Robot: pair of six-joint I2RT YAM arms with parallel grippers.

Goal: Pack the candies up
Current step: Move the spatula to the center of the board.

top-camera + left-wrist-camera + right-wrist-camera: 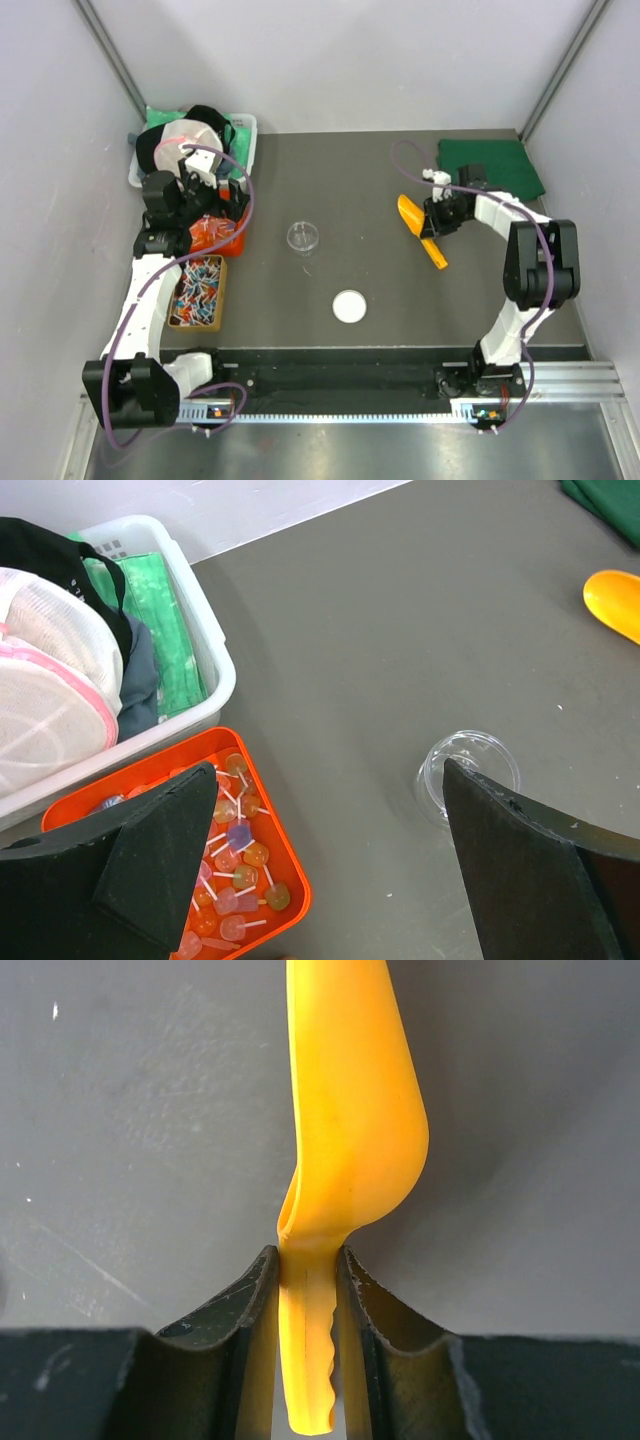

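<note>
Overhead from behind, wrist views close and downward, all sharing orange scoop (409,214)

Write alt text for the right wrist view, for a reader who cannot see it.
The right gripper is shut on the handle of an orange scoop, with its two black fingers pressed against either side. The scoop's bowl points away from the camera over a dark grey table.
</note>
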